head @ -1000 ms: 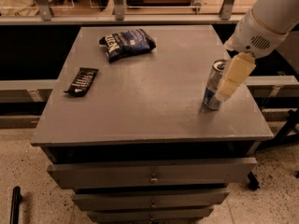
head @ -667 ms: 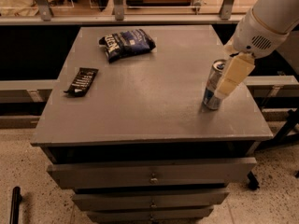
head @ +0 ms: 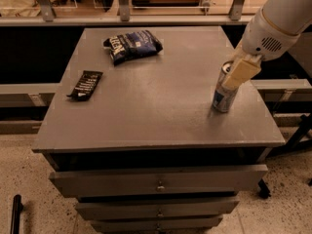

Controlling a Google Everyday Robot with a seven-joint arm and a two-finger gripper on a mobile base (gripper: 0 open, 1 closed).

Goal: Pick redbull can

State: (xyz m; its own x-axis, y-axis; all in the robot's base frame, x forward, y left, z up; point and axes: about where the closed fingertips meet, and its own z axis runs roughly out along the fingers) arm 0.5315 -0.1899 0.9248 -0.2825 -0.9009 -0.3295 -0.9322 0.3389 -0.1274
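Observation:
The redbull can (head: 224,97), slim and silver with blue panels, stands on the grey cabinet top (head: 161,96) near its right edge and leans slightly. My gripper (head: 240,73) comes down from the upper right on the white arm (head: 278,23) and sits at the can's upper part, with a cream finger (head: 242,71) lying across the front of the can's top. The can's base rests on the cabinet top.
A dark blue snack bag (head: 132,45) lies at the back middle of the top. A flat black bar wrapper (head: 85,84) lies near the left edge. Drawers (head: 158,179) are below the top. A rail (head: 146,19) runs behind the cabinet.

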